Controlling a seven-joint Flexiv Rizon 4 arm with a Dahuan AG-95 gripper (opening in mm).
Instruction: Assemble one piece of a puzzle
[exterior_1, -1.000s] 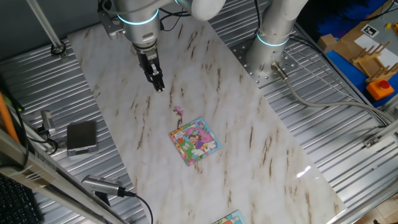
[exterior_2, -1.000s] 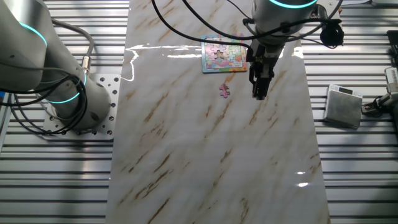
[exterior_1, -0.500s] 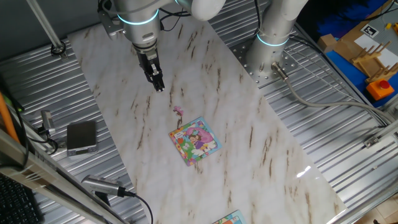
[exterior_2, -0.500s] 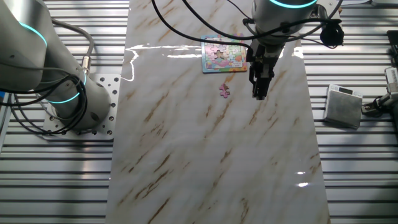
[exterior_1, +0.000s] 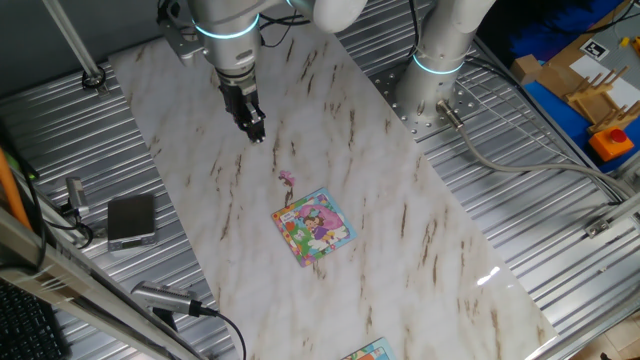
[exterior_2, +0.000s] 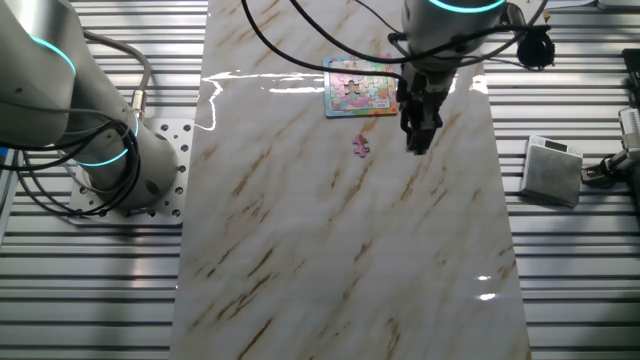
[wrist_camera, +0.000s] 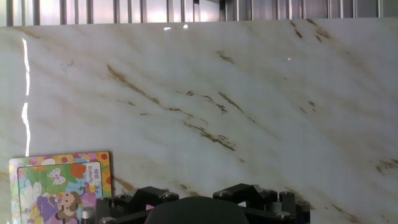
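my gripper (exterior_1: 257, 131) has shifted a touch since a second ago, up and a bit right in the one fixed view, otherwise the scene is unchanged. it hangs over bare marble table (exterior_1: 400, 200), carrying nothing. fingers are open, though they're small and dark in both fixed views; the hand view only shows the gripper body at the bottom edge.

the piece (exterior_1: 287, 179) lies flat on the marble, untouched, just beside the far corner of the puzzle (exterior_1: 314, 225) and apart from it. in the other fixed view the piece (exterior_2: 362, 146) sits left of my gripper (exterior_2: 416, 143) and nearer than the puzzle (exterior_2: 358, 87), which shows a gap in its middle. the hand view catches only the puzzle's corner (wrist_camera: 59, 186) at lower left.

meaning: i judge the pick hasn't started. the small move reads as repositioning; i'm near the piece but not over it. next i need to get above it, keep the fingers open and come down.
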